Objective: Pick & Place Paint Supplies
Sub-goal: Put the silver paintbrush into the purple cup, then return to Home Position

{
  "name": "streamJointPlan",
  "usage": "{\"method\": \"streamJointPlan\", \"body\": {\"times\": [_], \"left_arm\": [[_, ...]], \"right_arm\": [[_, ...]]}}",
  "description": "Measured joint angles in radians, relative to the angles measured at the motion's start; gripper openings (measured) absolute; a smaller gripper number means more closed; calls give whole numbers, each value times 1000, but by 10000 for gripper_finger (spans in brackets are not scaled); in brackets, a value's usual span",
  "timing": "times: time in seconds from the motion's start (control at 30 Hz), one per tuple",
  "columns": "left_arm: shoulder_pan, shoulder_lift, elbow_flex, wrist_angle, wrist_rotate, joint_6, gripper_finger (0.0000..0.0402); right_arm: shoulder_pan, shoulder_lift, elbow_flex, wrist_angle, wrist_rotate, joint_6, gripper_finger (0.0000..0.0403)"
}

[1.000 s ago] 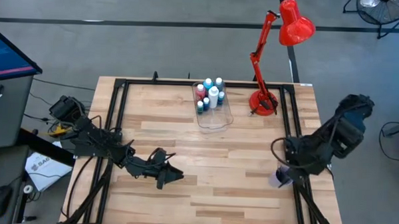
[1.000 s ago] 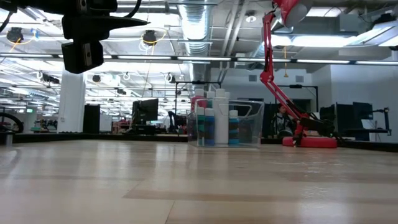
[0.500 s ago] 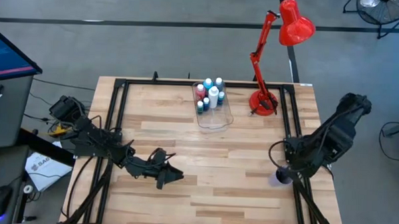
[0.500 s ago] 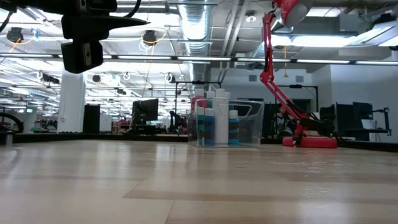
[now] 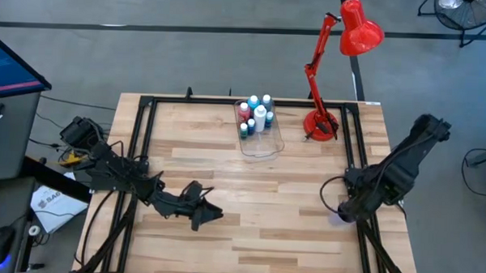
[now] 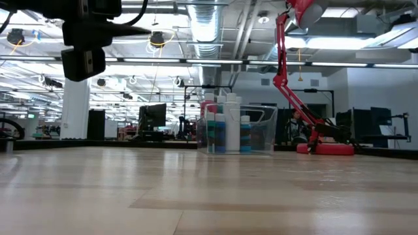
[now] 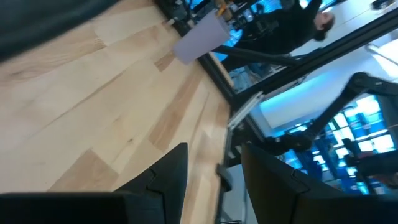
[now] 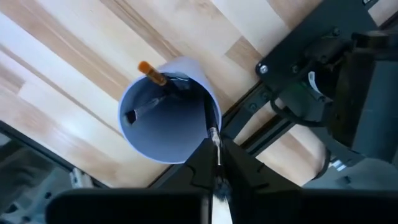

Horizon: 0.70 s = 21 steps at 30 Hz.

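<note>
Paintbrush (image 8: 214, 140) pinched in right end effector (image 8: 217, 163) over purple cup (image 8: 166, 111); no legible labels.

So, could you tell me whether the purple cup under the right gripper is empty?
No, in the right wrist view the purple cup already holds paintbrushes, and the right gripper is shut on another thin paintbrush at its rim.

Bottle labels in the clear box (image 6: 225, 134): too small to read.
White bag (image 5: 48, 203) on the floor, lower left of the high view: dark print, not legible.
Monitor (image 5: 10, 63) at upper left: blue screen, no readable text.
Elsewhere: no readable text.
</note>
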Motion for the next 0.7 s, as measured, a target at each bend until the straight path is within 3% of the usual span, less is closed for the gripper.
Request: {"method": "streamJointPlan", "body": {"times": [0.7], "left_arm": [[-8, 0, 0, -25, -26, -3, 143]], "right_arm": [[0, 12, -2, 63, -4, -35, 58]]}}
